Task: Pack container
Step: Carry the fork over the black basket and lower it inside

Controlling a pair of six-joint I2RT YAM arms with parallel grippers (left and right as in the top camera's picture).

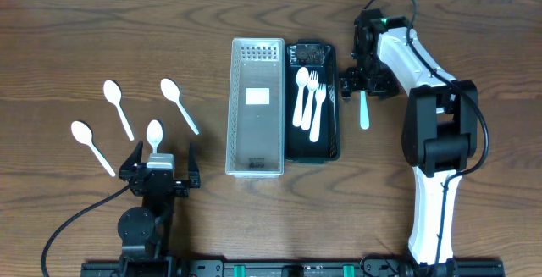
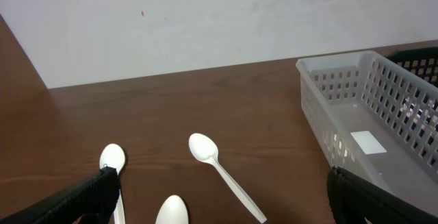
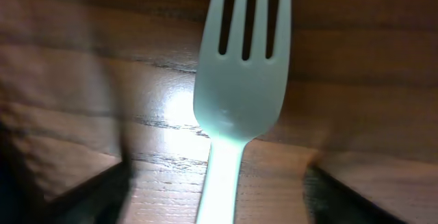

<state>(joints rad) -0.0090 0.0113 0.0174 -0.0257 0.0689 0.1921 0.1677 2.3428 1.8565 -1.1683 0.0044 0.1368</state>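
A white plastic fork (image 1: 364, 112) lies on the wooden table right of the black tray (image 1: 332, 152). My right gripper (image 1: 364, 86) is low over it and open, one finger on each side of the handle (image 3: 239, 94) without touching it. The black tray holds a white spoon and forks (image 1: 309, 99). The white slotted basket (image 1: 254, 168) beside it is empty apart from a label. Several white spoons lie at the left (image 1: 178, 101) (image 1: 117, 108) (image 1: 89, 143) (image 1: 154, 133). My left gripper (image 1: 166, 163) is open and empty just behind the nearest spoon (image 2: 172, 210).
In the left wrist view the basket's wall (image 2: 321, 107) is at the right, with the black tray's corner (image 2: 417, 56) behind it. Two more spoons (image 2: 205, 148) (image 2: 113, 159) lie ahead of the left fingers. A white wall stands beyond the table's far edge.
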